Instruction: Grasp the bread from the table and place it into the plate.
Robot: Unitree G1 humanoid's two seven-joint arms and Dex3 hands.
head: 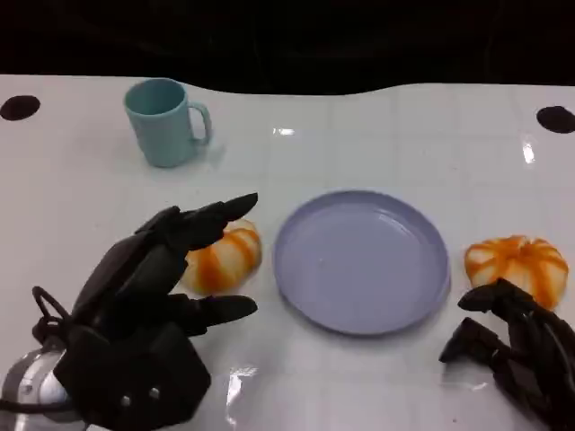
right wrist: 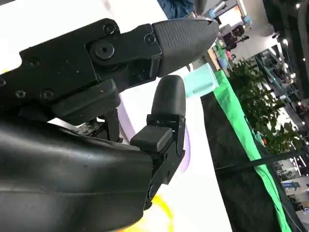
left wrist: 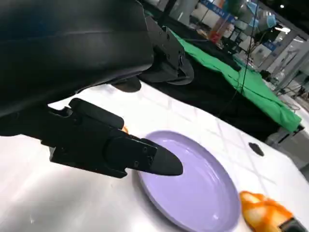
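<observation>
Your left hand (head: 148, 301) hovers over the left bread (head: 225, 259), fingers (head: 211, 219) spread, holding nothing. Plate (head: 359, 260) sits mid-bench (head: 377, 135), bare. Second bread (head: 517, 262) lies right of it, right hand (head: 517, 346) just beside, fingers curled, empty. Cup (head: 164, 121) far left.

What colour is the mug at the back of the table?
The mug is light teal, clearest in the head view.
</observation>
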